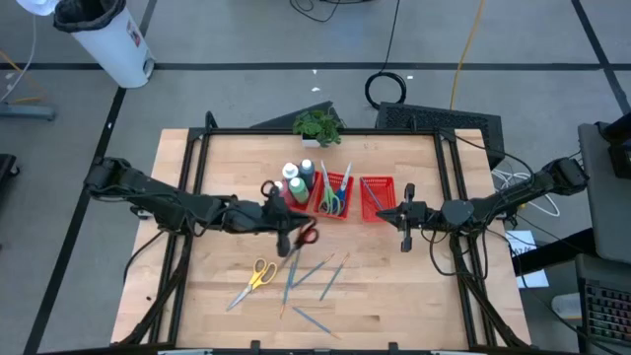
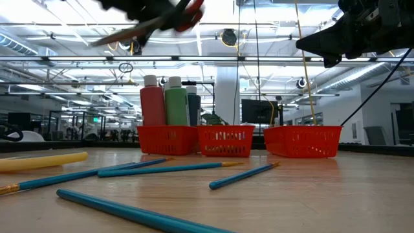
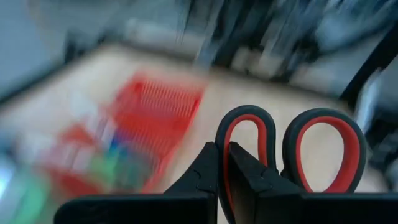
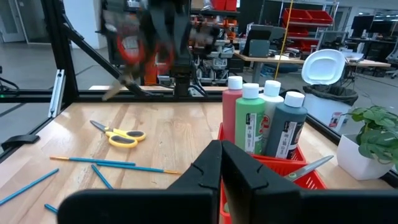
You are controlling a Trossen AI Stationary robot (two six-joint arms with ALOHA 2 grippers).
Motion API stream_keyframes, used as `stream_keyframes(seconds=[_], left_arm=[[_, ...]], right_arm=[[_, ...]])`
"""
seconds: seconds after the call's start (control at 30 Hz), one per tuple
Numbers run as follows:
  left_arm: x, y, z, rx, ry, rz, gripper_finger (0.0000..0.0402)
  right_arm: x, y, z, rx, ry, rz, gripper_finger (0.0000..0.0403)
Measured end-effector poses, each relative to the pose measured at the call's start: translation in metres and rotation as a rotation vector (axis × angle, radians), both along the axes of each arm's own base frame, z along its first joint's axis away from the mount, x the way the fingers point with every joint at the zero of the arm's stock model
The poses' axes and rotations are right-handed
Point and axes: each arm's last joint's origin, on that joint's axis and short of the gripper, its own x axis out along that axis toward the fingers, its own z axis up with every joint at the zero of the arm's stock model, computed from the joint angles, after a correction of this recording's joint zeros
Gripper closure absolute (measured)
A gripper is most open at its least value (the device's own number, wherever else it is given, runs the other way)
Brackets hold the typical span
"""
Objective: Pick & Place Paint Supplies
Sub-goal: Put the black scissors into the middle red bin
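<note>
From above, the left gripper (image 1: 293, 237) is hanging over the middle of the table (image 1: 394, 296), pinching the red scissors (image 1: 306, 234) tight, near the red trays (image 1: 333, 196). The right gripper (image 1: 405, 229) is waiting off to the right, beside the other tray (image 1: 376, 197), with its fingers pressed together and nothing in them. The paint bottles (image 1: 297, 178) are standing in the left tray, and the yellow scissors (image 1: 258, 276) and the blue brushes (image 1: 314, 279) are lying on the wood toward the front. From table height, the red scissors (image 2: 184, 16) are hanging high in the air (well above the bottles (image 2: 165, 100)), and the brushes (image 2: 162, 169) are lying flat in front. In the left wrist view, the scissors' red loops (image 3: 292, 149) are sticking out just past the closed fingers (image 3: 205, 180). In the right wrist view, the closed fingers (image 4: 217, 168) are pointing at the bottles (image 4: 264, 121), and the yellow scissors (image 4: 121, 135) are lying farther off.
</note>
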Motion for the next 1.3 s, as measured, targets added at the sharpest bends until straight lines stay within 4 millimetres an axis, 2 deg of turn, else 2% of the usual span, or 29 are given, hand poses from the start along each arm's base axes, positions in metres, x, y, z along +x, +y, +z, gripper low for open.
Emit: stream_keyframes(seconds=[0.17, 0.27, 0.37, 0.47, 0.6, 0.73, 0.83, 1.0, 1.3], left_arm=[[0.024, 0.004, 0.013, 0.075, -0.298, 0.025, 0.0389], [0.035, 0.02, 0.014, 0.093, -0.415, 0.11, 0.0389], [0.045, 0.04, 0.005, 0.093, -0.457, 0.22, 0.0389], [0.058, 0.058, -0.003, 0.11, -0.44, 0.321, 0.0389], [0.084, 0.079, -0.015, 0.162, -0.398, 0.367, 0.0389], [0.111, 0.092, -0.028, 0.269, -0.32, 0.392, 0.0389], [0.125, 0.097, -0.036, 0.328, -0.232, 0.49, 0.0389], [0.129, 0.098, -0.045, 0.396, -0.096, 0.646, 0.0389], [0.125, 0.099, -0.062, 0.299, 0.001, 0.693, 0.0384]], right_arm=[[0.0, 0.0, 0.0, 0.002, -0.004, 0.0, 0.0403], [0.0, 0.0, 0.001, 0.004, -0.009, 0.0, 0.0403], [0.0, 0.0, 0.001, 0.005, -0.011, 0.0, 0.0403], [0.0, 0.0, 0.001, 0.005, -0.012, 0.0, 0.0403], [0.0, 0.0, 0.001, 0.003, -0.012, -0.003, 0.0403], [0.0, -0.001, 0.002, 0.006, -0.016, -0.009, 0.0403], [0.0, -0.001, 0.002, 0.006, -0.016, -0.008, 0.0403], [0.0, -0.001, 0.001, 0.006, -0.015, -0.008, 0.0403], [0.0, -0.001, 0.001, 0.004, -0.011, -0.008, 0.0403]])
